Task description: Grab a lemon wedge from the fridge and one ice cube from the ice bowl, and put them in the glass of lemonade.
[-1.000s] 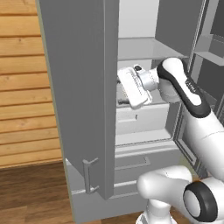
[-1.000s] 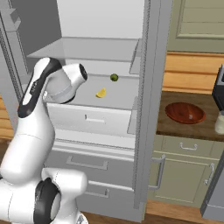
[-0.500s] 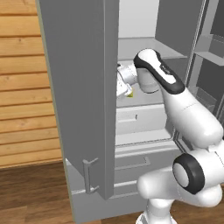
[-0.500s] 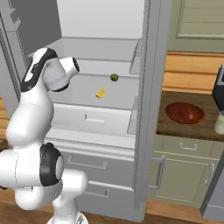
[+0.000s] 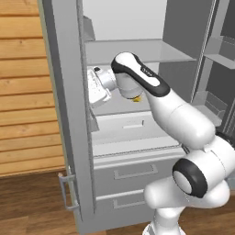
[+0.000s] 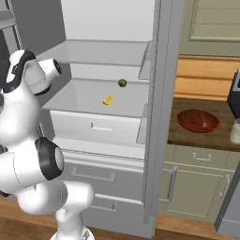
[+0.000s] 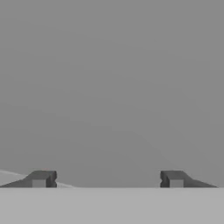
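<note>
One lemon wedge lay on the open fridge shelf near one small green fruit, the empty jaws spread wide facing grey fridge door.

matt grey fridge, glossy reddish wooden ice bowl, wood-plank wall.

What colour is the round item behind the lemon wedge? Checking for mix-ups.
Dark green, clearest in the right base view.

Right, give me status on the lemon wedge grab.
Gripper open, empty, facing bare grey fridge door. Lemon wedge on the fridge shelf, untouched, small green round item behind it. Nothing blocking the wedge.
</note>
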Available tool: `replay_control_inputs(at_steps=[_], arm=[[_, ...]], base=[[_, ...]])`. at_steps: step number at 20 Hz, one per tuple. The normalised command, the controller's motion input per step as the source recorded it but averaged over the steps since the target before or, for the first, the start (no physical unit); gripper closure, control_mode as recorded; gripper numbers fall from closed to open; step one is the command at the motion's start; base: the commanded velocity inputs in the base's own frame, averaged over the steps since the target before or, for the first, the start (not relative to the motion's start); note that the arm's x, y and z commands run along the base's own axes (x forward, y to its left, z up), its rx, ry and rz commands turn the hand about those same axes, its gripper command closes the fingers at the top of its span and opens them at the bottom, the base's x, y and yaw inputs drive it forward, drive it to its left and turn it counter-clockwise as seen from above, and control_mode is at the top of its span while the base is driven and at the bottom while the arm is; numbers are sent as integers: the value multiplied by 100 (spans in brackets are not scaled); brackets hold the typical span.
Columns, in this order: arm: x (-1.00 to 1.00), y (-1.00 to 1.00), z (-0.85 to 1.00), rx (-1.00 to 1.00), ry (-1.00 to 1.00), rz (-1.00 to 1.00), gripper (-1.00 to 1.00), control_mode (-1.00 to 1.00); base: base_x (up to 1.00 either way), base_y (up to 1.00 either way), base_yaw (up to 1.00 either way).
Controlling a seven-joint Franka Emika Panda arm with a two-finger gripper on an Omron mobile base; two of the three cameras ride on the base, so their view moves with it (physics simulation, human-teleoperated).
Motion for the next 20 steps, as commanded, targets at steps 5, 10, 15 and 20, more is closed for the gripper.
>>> replay_control_inputs(at_steps=[5, 10, 15, 20], arm=[[0, 99, 0, -1, 0, 0, -100, -100], [-1, 31, 7, -8, 0, -4, -100, -100], [-37, -63, 61, -6, 0, -18, -100, -100], [-29, -98, 44, -9, 2, -32, -100, -100]], base=[[0, 0, 0], [0, 0, 0], [0, 0, 0], [0, 0, 0]])
